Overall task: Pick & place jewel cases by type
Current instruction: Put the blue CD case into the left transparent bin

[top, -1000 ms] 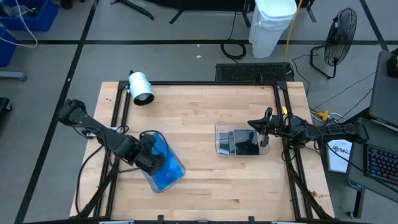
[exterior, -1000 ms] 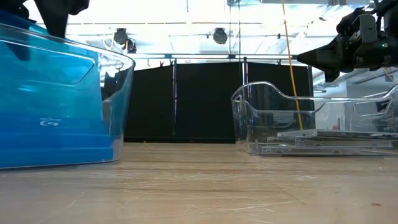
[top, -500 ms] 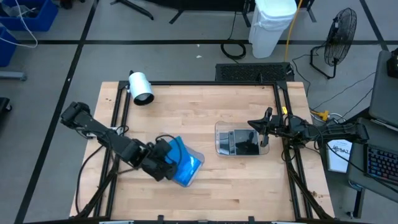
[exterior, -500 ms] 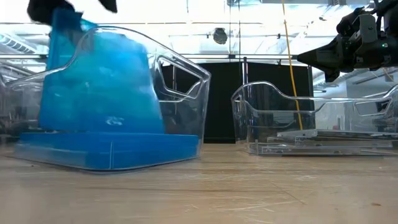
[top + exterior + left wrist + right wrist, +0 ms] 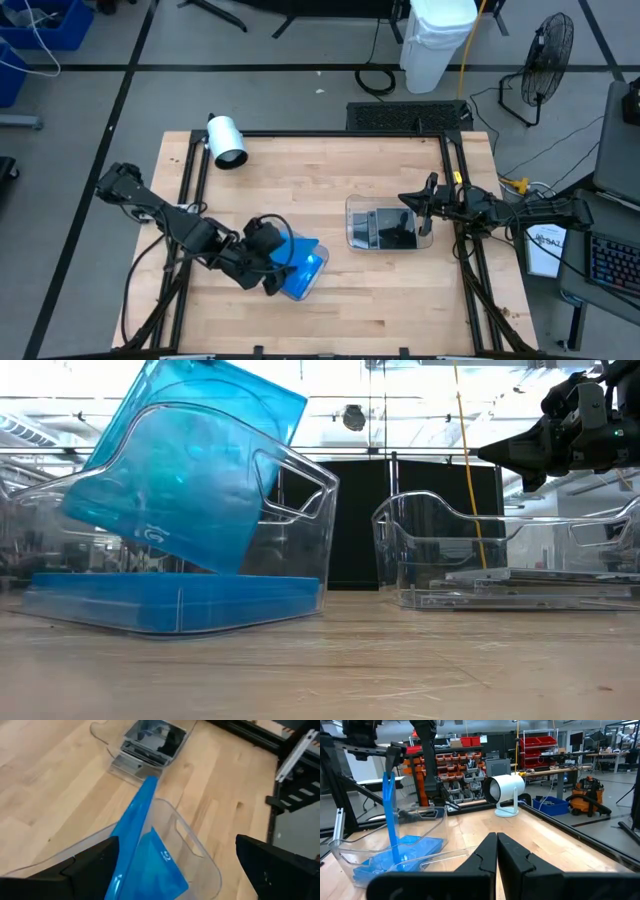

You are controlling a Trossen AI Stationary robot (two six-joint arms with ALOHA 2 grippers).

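Left gripper [image 5: 275, 268] is hovering wide open over clear tray [image 5: 300, 500] | blue case [image 5: 185, 465] is standing tilted inside, unheld, above flat blue ones | right gripper [image 5: 418, 212] is waiting shut by grey-case tray [image 5: 352, 232] | risk: case toppling outside if nudged.

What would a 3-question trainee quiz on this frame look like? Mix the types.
1. True or false: the bright blue square plastic jewel case stands tilted in the left clear plastic tray.
2. Which gripper is shut: A left, B right?
3. What lies in the right clear plastic tray?

Key:
1. True.
2. B, the right gripper; the left gripper is open around the blue case.
3. Dark translucent jewel cases.
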